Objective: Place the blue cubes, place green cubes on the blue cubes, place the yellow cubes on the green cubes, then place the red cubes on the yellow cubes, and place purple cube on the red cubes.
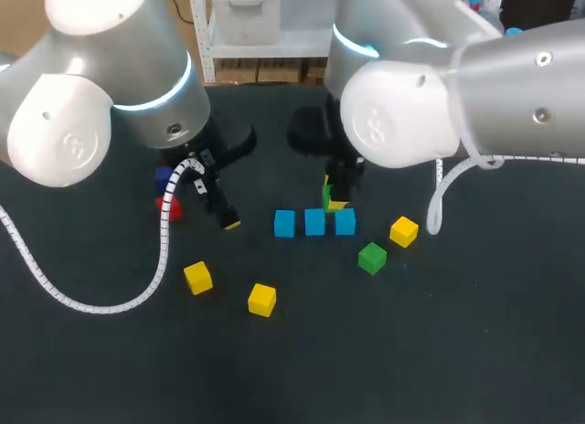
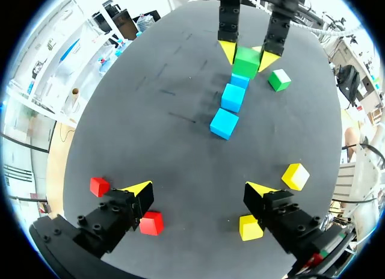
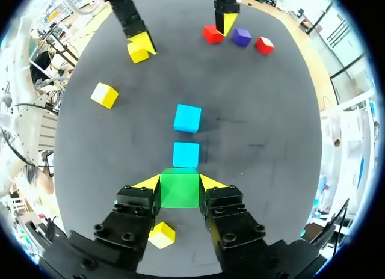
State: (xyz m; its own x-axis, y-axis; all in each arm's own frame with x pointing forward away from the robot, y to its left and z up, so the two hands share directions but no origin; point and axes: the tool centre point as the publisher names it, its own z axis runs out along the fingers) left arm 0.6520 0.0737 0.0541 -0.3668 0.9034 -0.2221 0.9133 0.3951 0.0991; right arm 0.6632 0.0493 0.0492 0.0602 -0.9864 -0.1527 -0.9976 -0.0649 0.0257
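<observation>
right wrist view showed the right tool [image 3: 179,184] clenched on a green cube [image 3: 179,193], one yellow tip against each side face. it was held over the near end of the row of blue cubes [image 1: 314,222]. the end blue cube [image 2: 239,81] was hidden beneath the green one in that view. whether the two touched could not be told.

the main risk, as i judged it, was an off-centre release. if the green cube overhung the end blue cube, it could tip off and tumble onto the desk [image 1: 439,351]. pressing down too hard could also shove that blue cube out of line or into its neighbour, since the three stood close together. a tip dragging on a face as the tool let go might twist the green cube askew.

the left tool [image 2: 198,192] hung released, well apart from the row. a red cube [image 2: 151,222] lay just beside one finger and a yellow cube [image 2: 250,226] just beside the other. any careless sweep of that arm could scatter them.
</observation>
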